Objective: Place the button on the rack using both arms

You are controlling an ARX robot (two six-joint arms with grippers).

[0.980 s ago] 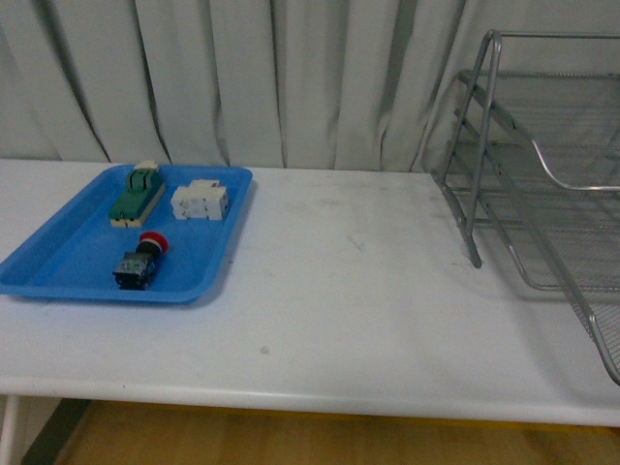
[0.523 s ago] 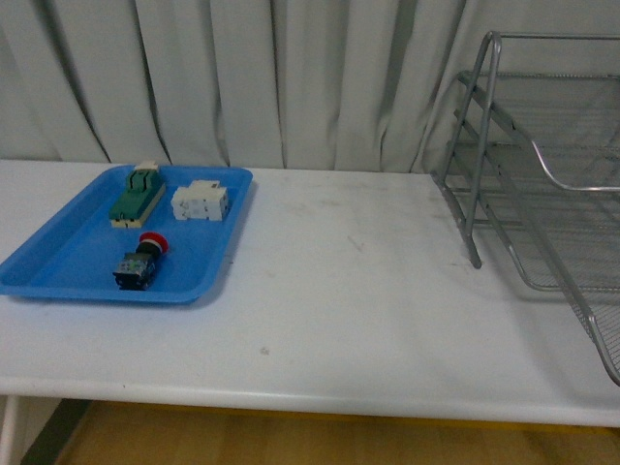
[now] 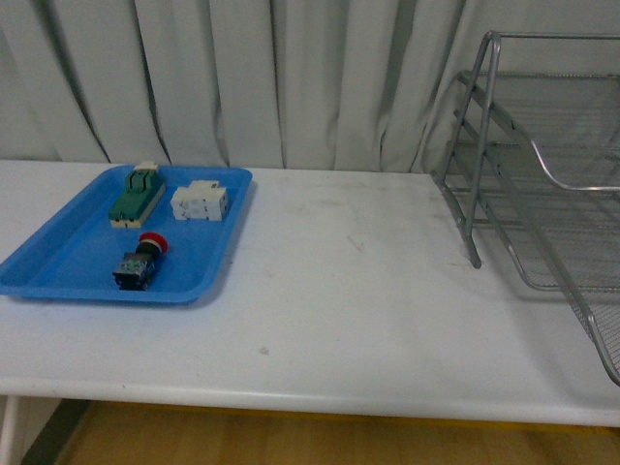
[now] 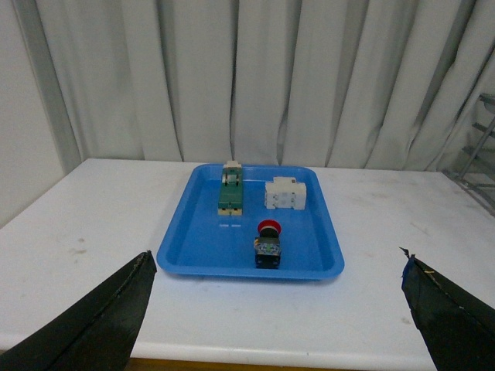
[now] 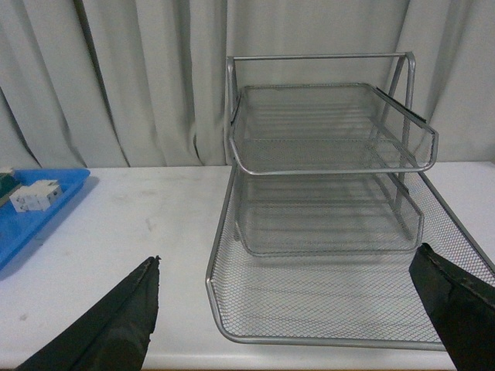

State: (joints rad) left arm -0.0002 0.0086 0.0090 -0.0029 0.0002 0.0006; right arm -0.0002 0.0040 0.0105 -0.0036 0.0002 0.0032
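Note:
The button (image 3: 140, 260), red cap on a black body, lies in the flat blue tray (image 3: 58, 262) at the table's left; it also shows in the left wrist view (image 4: 267, 243). The silver wire rack (image 3: 542, 184) stands at the right, and fills the right wrist view (image 5: 329, 201). My left gripper (image 4: 278, 309) is open and empty, short of the tray, fingers (image 4: 100, 317) wide apart. My right gripper (image 5: 290, 309) is open and empty before the rack's lowest tier. Neither arm shows in the front view.
In the blue tray a green-and-cream switch block (image 3: 136, 194) and a white rectangular block (image 3: 201, 201) lie behind the button. White table (image 3: 339, 310) with its front edge near me; grey curtain behind.

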